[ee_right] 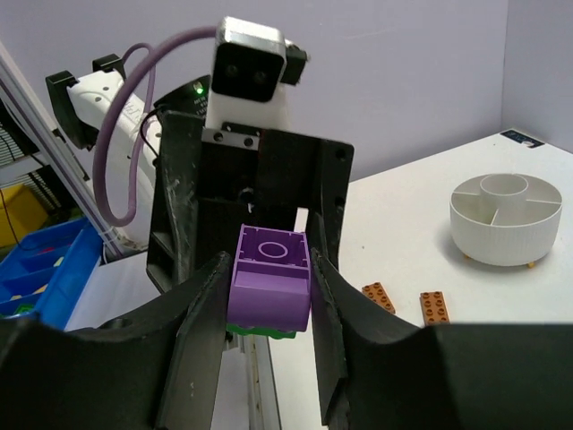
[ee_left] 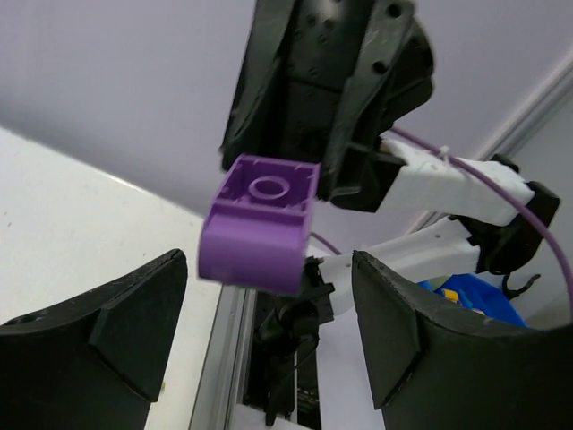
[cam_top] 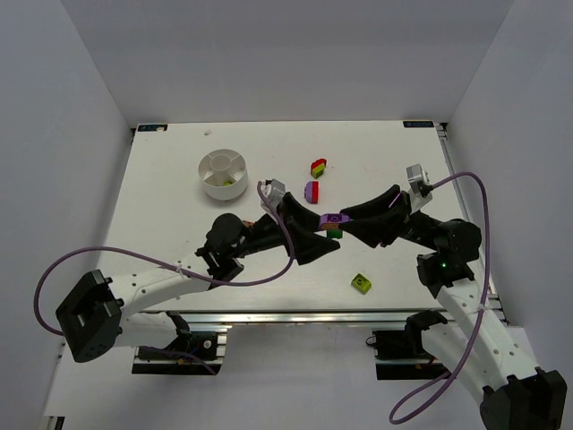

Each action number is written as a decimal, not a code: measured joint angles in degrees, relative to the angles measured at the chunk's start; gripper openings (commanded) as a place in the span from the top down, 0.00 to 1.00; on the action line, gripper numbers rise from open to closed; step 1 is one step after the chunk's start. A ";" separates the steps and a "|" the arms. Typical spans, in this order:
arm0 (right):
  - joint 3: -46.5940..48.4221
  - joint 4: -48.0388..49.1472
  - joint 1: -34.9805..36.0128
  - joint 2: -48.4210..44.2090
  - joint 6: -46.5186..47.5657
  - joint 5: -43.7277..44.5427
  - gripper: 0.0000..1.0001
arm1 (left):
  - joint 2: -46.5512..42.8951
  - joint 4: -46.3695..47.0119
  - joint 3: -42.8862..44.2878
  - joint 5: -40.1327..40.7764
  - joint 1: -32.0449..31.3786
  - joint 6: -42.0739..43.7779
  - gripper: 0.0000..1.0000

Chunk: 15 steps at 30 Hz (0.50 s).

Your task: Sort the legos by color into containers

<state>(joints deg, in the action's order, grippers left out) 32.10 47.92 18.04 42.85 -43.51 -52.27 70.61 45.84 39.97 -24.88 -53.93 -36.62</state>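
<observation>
Purple brick (ee_right: pixel 271 282) held above the centre of the white worktop (cam_top: pixel 394 152), clamped by its sides in the right gripper's (ee_right: pixel 267 279) jaws, hollow ringed face upward; long axis not discernible. Left gripper's (ee_left: pixel 269 273) jaws stand wide, flanking it without contact. Pale grey walls (cam_top: pixel 269 54) surround.

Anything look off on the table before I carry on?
Nothing spilled or damaged. One oddity: the right gripper holds a purple brick in mid-air, nose to nose with the open left gripper, well away from the dish. A green piece shows just under the brick; I can't tell whether it is attached.
</observation>
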 measured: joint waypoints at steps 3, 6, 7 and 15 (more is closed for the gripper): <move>-0.20 0.24 -0.02 0.02 -0.48 -0.24 1.00 | -0.26 2.47 -0.04 -0.92 0.00 -0.68 0.23; -0.31 0.57 -0.02 0.02 -0.94 -0.35 1.00 | -0.76 3.56 -0.04 -1.51 0.00 -0.92 0.28; -0.31 0.72 -0.02 0.02 -1.07 -0.42 1.00 | -0.87 3.56 -0.04 -1.53 0.00 -0.92 0.29; -0.94 3.87 -0.04 0.02 -2.84 -0.63 1.00 | -0.85 3.63 -0.17 -1.73 0.11 -0.98 0.33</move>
<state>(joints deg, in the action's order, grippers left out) 31.16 51.79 18.00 42.87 -46.35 -52.90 69.76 49.47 39.79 -26.61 -53.82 -37.60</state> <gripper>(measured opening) 0.429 0.679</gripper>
